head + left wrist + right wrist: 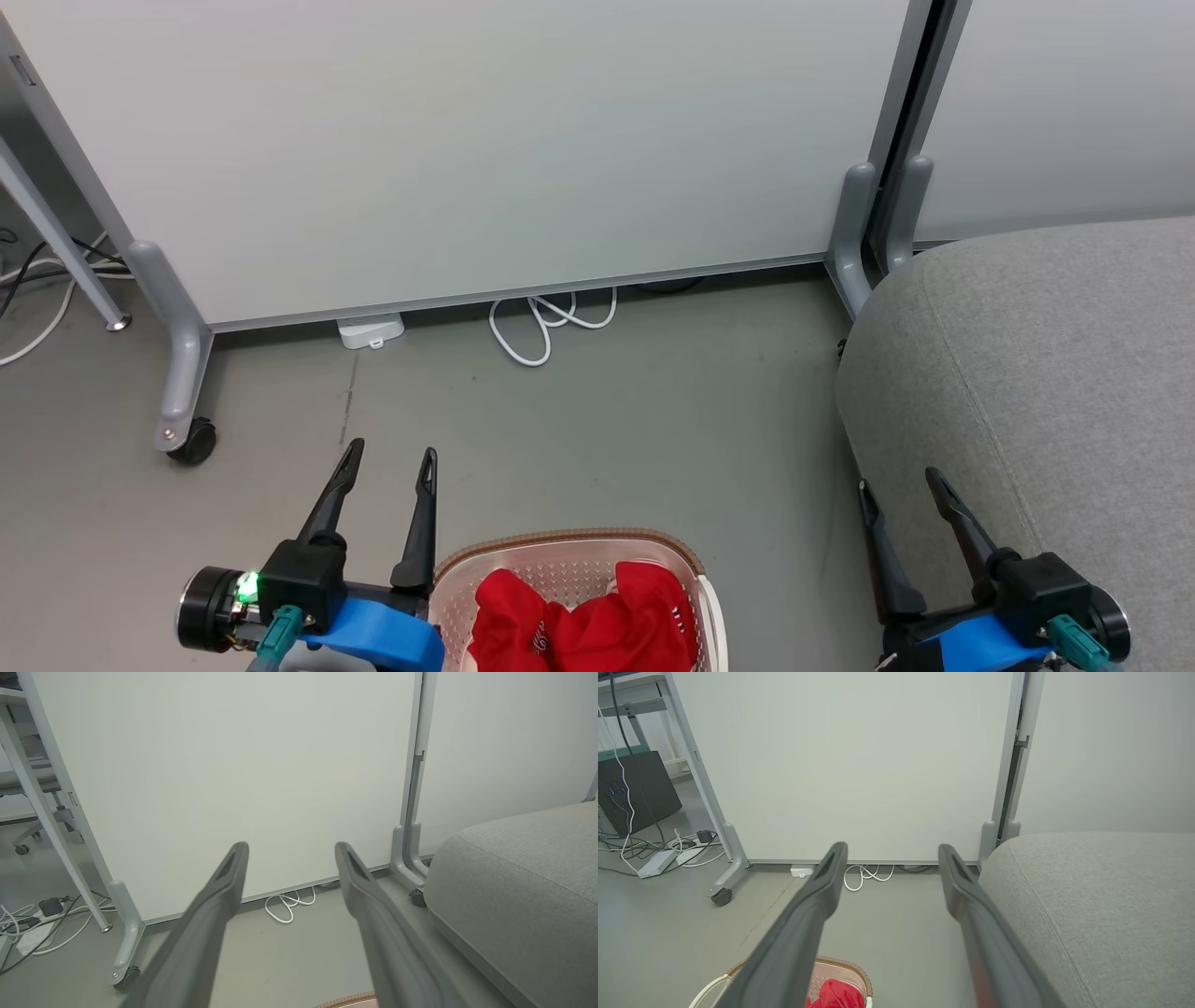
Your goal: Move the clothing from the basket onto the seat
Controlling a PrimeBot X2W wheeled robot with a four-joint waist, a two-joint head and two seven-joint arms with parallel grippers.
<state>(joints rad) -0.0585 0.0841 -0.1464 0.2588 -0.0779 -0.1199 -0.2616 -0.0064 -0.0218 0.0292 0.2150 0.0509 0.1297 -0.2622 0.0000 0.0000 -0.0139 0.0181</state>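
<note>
Left tool [392, 450]: fingers spread apart, nothing held; parked just beside the left rim of the basket [560, 539], pointing forward over the floor [607, 439].

Clothing [583, 621]: heaped inside the basket in crumpled red folds. Judged soft, light and limp, apt to drape, stretch or snag on the perforated wall. Best pinched at a raised fold atop the heap and lifted well clear of the rim.

Right tool [896, 478]: fingers likewise apart and empty, held right of the basket, at the left edge of the seat [1055, 373]. Neither tool yet over the clothing.
</note>
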